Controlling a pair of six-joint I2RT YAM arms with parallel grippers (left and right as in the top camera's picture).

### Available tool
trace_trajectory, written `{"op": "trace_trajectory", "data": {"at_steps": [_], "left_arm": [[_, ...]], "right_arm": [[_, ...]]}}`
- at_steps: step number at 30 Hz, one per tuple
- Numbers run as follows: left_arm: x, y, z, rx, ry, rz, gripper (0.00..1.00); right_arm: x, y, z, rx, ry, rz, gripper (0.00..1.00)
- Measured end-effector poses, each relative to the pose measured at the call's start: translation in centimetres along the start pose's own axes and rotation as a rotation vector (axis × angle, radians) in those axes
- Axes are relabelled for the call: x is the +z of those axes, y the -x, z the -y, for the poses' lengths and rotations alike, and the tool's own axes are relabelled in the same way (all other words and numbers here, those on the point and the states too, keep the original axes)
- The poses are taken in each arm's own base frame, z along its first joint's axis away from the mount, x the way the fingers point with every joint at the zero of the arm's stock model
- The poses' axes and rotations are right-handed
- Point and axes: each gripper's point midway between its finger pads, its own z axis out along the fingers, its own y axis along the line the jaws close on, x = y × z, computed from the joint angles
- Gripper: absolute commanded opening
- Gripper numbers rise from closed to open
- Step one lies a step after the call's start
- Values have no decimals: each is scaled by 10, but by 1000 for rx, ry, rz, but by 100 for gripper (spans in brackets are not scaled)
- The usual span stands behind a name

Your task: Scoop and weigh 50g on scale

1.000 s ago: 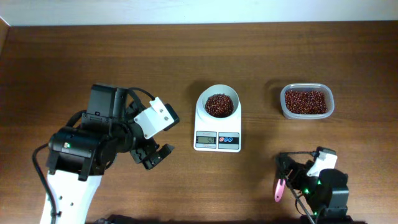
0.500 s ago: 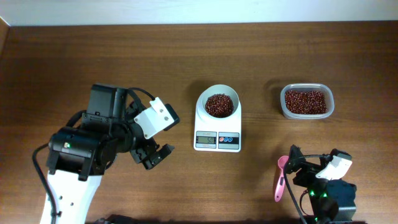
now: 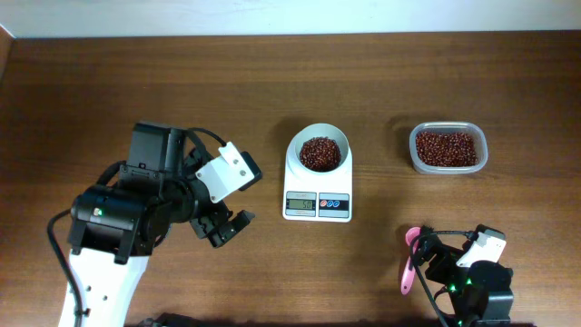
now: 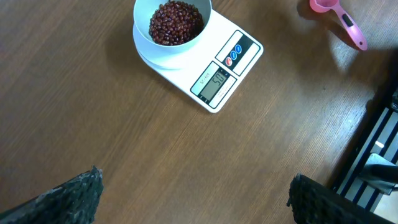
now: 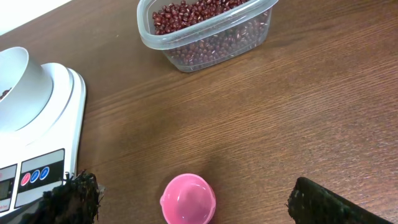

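Scale (image 3: 317, 182) sits mid-table, its bowl (image 3: 319, 152) holding red beans. From the left wrist view the display seems to read fifty, though the digits are small. Tub (image 3: 448, 148) stands well apart to the scale's right, beans in it. Pink scoop (image 3: 409, 263) lies flat on the table, cup apparently empty, just beside the right gripper (image 3: 430, 258), whose fingers are spread wide with nothing held. Left gripper (image 3: 225, 228) is likewise spread and empty, left of the scale and apart from it.

Risks, as judged: the weighing looks about done, so one more scoop would overshoot the target. A left-arm swing toward centre could nudge scale or bowl — reading shifts, beans spill. Right fingers closing crooked on the thin handle could flick the scoop away — possibly toward the near table edge
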Motion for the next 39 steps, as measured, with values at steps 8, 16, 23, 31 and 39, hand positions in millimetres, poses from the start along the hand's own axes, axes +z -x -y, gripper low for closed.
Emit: {"op": "trace_trajectory", "data": {"at_steps": [8,16,23,31,39], "left_arm": [[0,0,0,0,0,0,99],[0,0,0,0,0,0,99],[0,0,0,0,0,0,99],[0,0,0,0,0,0,99],[0,0,0,0,0,0,99]], "right_arm": [[0,0,0,0,0,0,99],[0,0,0,1,0,0,99],[7,-12,5,-1,-12,-28,99],[8,-10,4,-2,-10,-22,99],[8,-10,5,-1,-15,-20,99]]}}
